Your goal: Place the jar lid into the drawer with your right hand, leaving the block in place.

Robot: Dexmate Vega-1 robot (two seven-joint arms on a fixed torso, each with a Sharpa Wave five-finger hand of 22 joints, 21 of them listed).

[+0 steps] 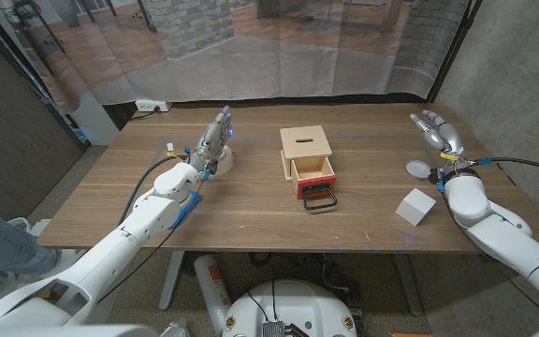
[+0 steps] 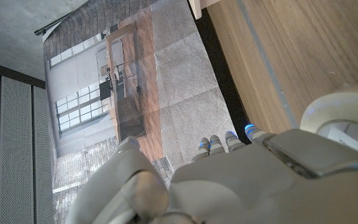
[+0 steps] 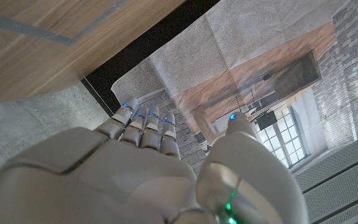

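Head view, right hand [image 1: 437, 130] hovering released, fingers apart, lid [image 1: 418, 169] lying just behind its fingertips beside the wrist, block [image 1: 415, 206] sitting nearer the forearm, drawer [image 1: 313, 176] standing open, left hand [image 1: 213, 140] reaching out with fingers straight, grasping nothing, left wrist view, fingers [image 2: 219, 144] extending together, right wrist view, fingers [image 3: 143, 124] spreading, holding nothing.

I count one jar lid [image 1: 417, 169] just beside my right hand [image 1: 438, 131], and one white block [image 1: 415, 207] near that wrist. One small wooden drawer box [image 1: 308, 161] sits between my hands. One white round object [image 1: 220, 160] lies beside my left hand [image 1: 211, 140].
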